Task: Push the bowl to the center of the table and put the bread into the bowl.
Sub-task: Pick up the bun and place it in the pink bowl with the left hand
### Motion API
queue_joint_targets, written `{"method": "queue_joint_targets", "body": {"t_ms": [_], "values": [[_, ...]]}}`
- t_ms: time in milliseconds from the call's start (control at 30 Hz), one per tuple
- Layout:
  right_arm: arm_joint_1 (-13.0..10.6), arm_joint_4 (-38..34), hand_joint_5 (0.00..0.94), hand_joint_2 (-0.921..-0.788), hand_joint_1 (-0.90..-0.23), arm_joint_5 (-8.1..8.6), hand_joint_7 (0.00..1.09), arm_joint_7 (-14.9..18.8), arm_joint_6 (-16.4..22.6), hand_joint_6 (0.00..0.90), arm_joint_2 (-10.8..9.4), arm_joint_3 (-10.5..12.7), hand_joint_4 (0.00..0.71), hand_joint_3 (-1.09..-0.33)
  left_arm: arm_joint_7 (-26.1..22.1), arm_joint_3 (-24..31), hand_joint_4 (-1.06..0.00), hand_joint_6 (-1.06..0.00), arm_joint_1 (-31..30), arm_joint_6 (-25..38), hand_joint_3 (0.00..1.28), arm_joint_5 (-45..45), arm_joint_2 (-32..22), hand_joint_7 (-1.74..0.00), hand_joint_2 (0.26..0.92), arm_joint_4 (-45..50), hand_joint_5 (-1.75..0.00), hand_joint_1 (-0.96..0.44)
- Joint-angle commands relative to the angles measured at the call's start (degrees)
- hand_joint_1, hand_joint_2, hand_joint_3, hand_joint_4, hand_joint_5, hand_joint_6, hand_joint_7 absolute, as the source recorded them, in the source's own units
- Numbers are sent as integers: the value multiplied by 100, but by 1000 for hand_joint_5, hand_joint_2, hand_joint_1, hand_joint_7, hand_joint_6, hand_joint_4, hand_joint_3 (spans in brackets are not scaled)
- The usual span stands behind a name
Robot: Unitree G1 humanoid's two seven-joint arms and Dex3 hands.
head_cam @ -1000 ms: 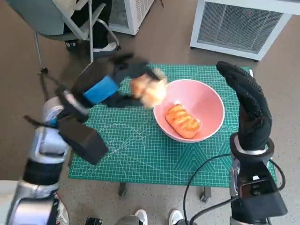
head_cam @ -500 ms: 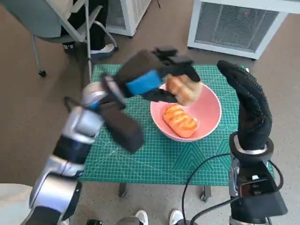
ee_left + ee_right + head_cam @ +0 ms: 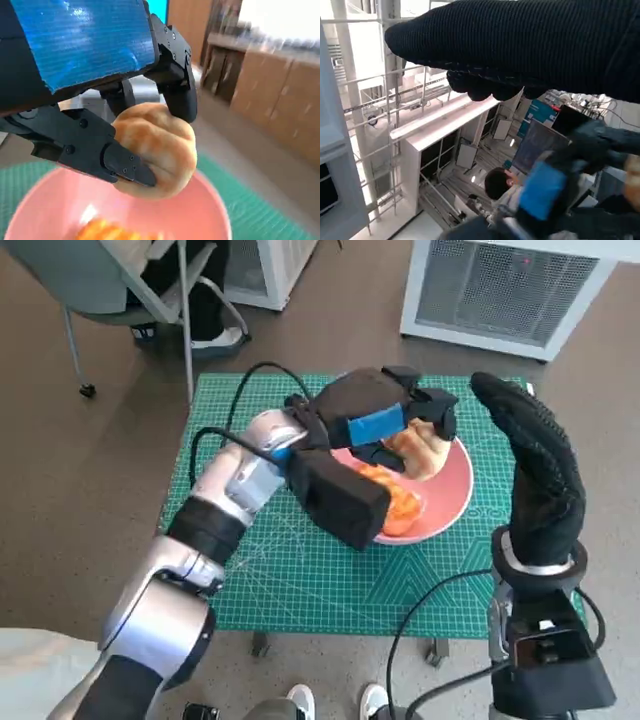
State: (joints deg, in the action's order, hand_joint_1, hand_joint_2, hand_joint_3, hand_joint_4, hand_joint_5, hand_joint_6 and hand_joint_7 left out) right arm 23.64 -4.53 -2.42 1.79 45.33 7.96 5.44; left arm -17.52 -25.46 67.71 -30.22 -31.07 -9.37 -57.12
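Note:
A pink bowl (image 3: pixel 452 502) stands on the green cutting mat (image 3: pixel 290 570), right of the mat's middle. An orange glazed bread (image 3: pixel 398 502) lies inside it, partly hidden by my left arm. My left hand (image 3: pixel 385 415) holds a pale round bread roll (image 3: pixel 420 448) over the bowl. In the left wrist view the roll (image 3: pixel 157 150) is pinched between black fingers (image 3: pixel 120 162) above the pink bowl (image 3: pixel 205 210), with the orange bread (image 3: pixel 112 232) below. My right hand (image 3: pixel 535 465), in its black glove, is raised upright beside the bowl's right rim, holding nothing, fingers straight.
A grey chair (image 3: pixel 110 285) with a person's legs (image 3: pixel 185 280) stands beyond the mat's far left corner. A white vented unit (image 3: pixel 510 290) stands behind the table. Black cables (image 3: pixel 440 620) hang by my right forearm. The right wrist view shows a person (image 3: pixel 502 187) seated far off.
My left hand has carried the roll rightward from the bowl's left rim to above the bowl's far right part, and the arm now reaches across the mat. The right hand has stayed put.

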Motion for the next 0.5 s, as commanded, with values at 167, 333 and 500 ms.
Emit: {"method": "queue_joint_targets", "body": {"t_ms": [167, 333, 500], "values": [[-164, 89, 10, -921, -372, 15, 760, -48, -117, 97, 13, 74, 425, -530, -469, -56, -197, -304, 52, 274, 118, 86, 72, -148, 921, -143, -16, -277], [-152, 100, 10, -921, -374, 37, 749, -36, -141, 101, 30, 97, 426, -528, -740, 146, -127, -283, -113, 366, 113, 395, 58, -102, 921, -5, -2, -264], [-97, 80, 9, -921, -369, 32, 740, -36, -176, 105, 48, 111, 427, -526, -868, 496, -104, -278, -326, 275, 108, 871, -37, -85, 921, 232, -3, -247]]}}
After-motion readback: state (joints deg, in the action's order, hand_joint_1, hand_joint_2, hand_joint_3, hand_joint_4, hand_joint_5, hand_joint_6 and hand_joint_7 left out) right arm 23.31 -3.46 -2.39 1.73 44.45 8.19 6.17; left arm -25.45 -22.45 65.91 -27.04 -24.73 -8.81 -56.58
